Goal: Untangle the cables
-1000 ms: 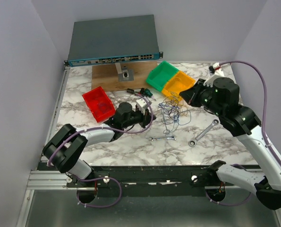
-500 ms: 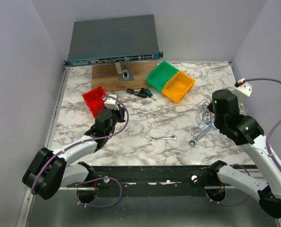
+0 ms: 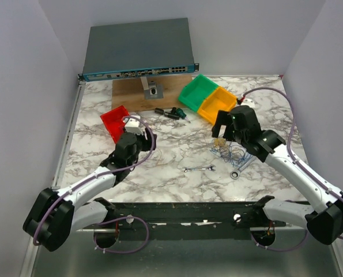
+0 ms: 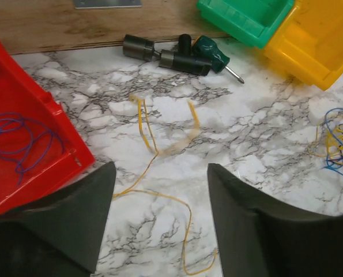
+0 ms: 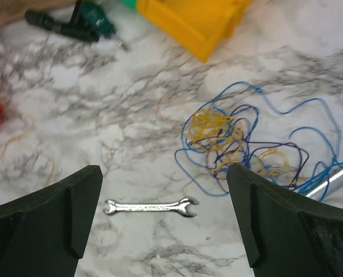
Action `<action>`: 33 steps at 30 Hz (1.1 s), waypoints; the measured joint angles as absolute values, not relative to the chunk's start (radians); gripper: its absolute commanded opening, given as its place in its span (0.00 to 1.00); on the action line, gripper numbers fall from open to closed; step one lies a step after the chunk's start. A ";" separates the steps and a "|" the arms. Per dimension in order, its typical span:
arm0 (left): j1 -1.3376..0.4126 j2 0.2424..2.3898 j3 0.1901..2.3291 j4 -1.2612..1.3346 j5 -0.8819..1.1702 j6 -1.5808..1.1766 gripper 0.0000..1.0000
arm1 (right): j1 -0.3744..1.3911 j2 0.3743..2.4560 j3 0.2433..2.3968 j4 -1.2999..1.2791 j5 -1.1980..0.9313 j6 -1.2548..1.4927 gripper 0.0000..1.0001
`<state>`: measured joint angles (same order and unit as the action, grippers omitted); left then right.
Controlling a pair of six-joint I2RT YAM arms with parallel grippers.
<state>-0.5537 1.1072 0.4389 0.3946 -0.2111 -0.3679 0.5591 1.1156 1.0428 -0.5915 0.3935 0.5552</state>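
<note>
Cables: main blue-and-yellow knot unsorted, on the marble table beside the ratchet wrench, just ahead of your right gripper, whose jaws are wide and hold nothing. One blue strand already in the red bin. One yellow strand loose before your left gripper, jaws parted, empty. Most untangling remains. Change: half a second ago, right arm and knot sat further right.
</note>
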 measured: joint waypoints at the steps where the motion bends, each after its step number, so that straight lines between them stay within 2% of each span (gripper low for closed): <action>1: -0.554 1.086 0.439 0.374 -0.221 -0.378 0.74 | 0.559 1.126 1.024 -0.570 0.336 0.532 1.00; 5: -0.554 1.002 0.447 0.276 -0.230 -0.421 0.79 | 0.593 1.169 1.001 -0.496 0.174 0.460 1.00; 6: -0.554 0.983 0.453 0.244 -0.229 -0.444 0.86 | 0.617 1.188 1.003 -0.475 0.152 0.442 0.99; 7: -0.554 0.966 0.458 0.216 -0.228 -0.463 0.97 | 0.647 1.214 1.008 -0.456 0.138 0.429 0.99; 8: -0.554 0.947 0.466 0.176 -0.229 -0.493 0.98 | 0.677 1.243 1.013 -0.438 0.121 0.416 0.99; 17: -0.466 0.761 0.663 -0.292 -0.244 -0.719 0.99 | 0.851 1.509 1.085 -0.269 -0.001 0.310 1.00; 24: -0.443 0.628 0.811 -0.536 -0.239 -0.747 0.99 | 0.921 1.739 1.261 -0.165 -0.067 0.145 0.89; 30: -0.424 0.589 0.880 -0.655 -0.240 -0.710 0.99 | 0.924 1.930 1.427 -0.141 -0.103 0.046 0.84; 33: -0.419 0.589 0.895 -0.701 -0.242 -0.677 0.99 | 0.924 2.023 1.517 -0.144 -0.102 -0.003 0.76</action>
